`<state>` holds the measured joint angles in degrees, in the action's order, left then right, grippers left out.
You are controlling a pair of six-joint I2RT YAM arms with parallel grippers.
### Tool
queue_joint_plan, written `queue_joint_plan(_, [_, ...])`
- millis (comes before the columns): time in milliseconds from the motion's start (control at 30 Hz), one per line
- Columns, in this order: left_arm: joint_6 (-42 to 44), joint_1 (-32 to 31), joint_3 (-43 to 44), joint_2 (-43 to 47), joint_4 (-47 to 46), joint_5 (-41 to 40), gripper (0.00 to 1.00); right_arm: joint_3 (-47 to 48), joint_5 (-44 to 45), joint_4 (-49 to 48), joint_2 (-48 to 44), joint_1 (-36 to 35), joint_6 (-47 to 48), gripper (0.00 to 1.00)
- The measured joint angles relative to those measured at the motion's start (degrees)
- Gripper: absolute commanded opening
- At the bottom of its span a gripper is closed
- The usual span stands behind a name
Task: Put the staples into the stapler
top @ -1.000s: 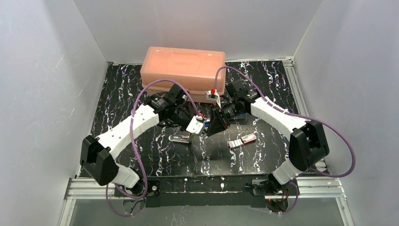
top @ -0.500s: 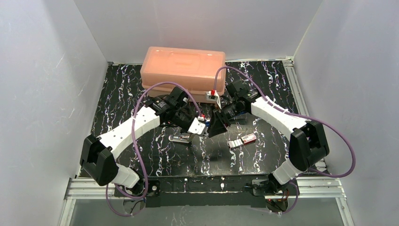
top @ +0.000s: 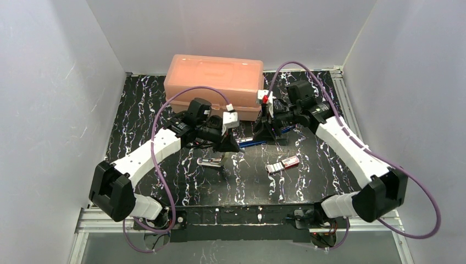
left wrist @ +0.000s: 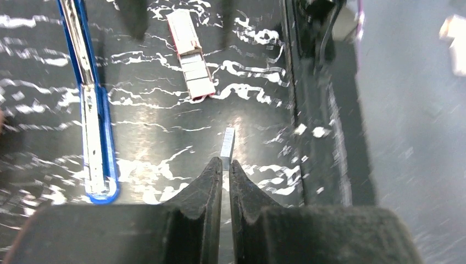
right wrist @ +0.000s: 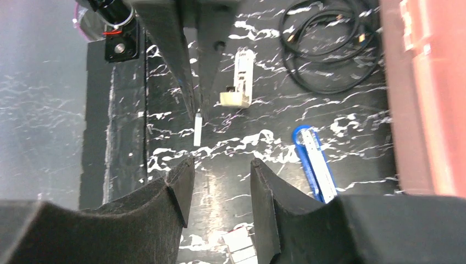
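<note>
Strip held, right fingers parted.
The strip [left wrist: 227, 144] is pinched in the closed left fingers [left wrist: 211, 184] over bare bench [top: 247, 187]; the box [top: 283, 164] of staples is left lying right of centre, tray slid out, with room all round it. Since a second ago the right fingers [right wrist: 178, 187] have been drawn back toward the pink case [top: 214, 82] and opened, empty, and the blue stapler [top: 250, 143] is uncovered between the arms. Black marbled bench, white walls on three sides.
</note>
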<state>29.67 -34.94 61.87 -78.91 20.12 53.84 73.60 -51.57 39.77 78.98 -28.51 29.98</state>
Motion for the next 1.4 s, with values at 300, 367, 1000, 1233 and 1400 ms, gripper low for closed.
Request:
queue_joint_plan(300, [-46.0,3.9,-2.3,-0.6,-19.1,0.6,0.00,1.1,6.1,-2.6,-4.2,0.0,2.6,0.51])
queue_joint_plan(367, [-53.0,4.7,-1.9,-1.5,-21.1,0.6,0.00,1.7,7.3,-2.4,-4.2,0.0,3.8,0.52])
queue_joint_plan(1000, [-89.7,4.9,0.9,-9.7,-32.0,3.2,0.00,2.4,12.6,-0.6,-4.3,-0.4,10.5,0.52])
queue_joint_plan(1233, [-95.3,4.9,0.2,-11.4,-36.0,3.1,0.00,2.4,12.0,-0.5,-4.3,-0.5,10.6,0.49])
queue_joint_plan(1400, [-97.1,4.9,-0.4,-11.4,-37.8,3.1,0.00,2.4,10.7,-0.5,-4.3,-0.5,10.4,0.47])
